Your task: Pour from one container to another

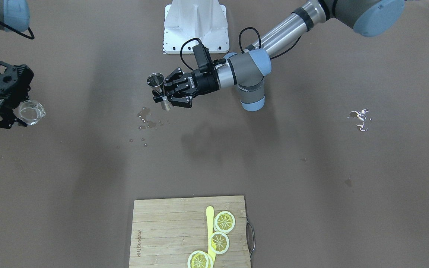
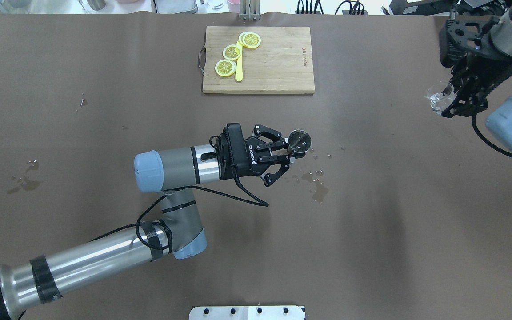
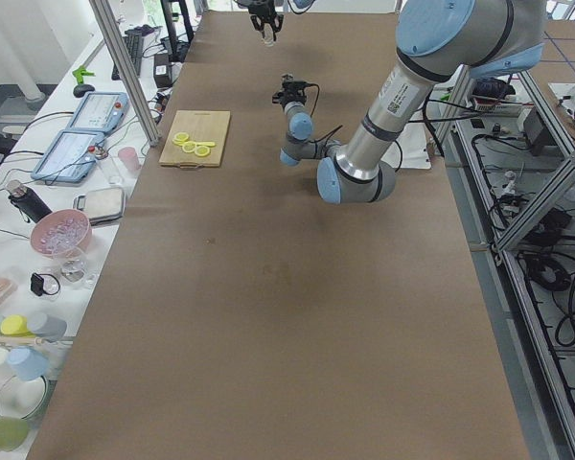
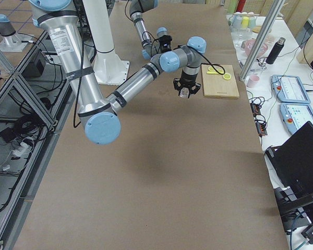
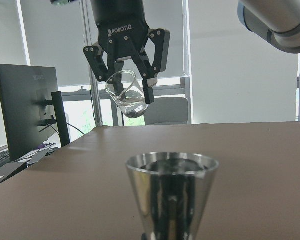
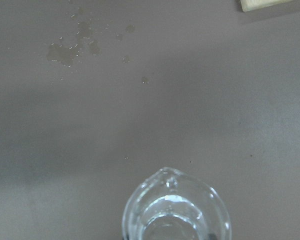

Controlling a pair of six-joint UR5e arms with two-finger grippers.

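Overhead view. Brown table [image 2: 371, 231], cutting board [image 2: 274, 62] at 12 o'clock. Left gripper [image 2: 292, 153] near centre, pinched on the waist of the roughly upright jigger [image 2: 299, 141]. Right gripper [image 2: 449, 100] at 2 o'clock, raised, clasping the tilted glass [image 2: 437, 98], water inside. Vessels well apart. Wet drops [image 2: 318, 189] just beside the jigger. Risk: spillage onto the table, from pouring before alignment or from the glass's tilt.
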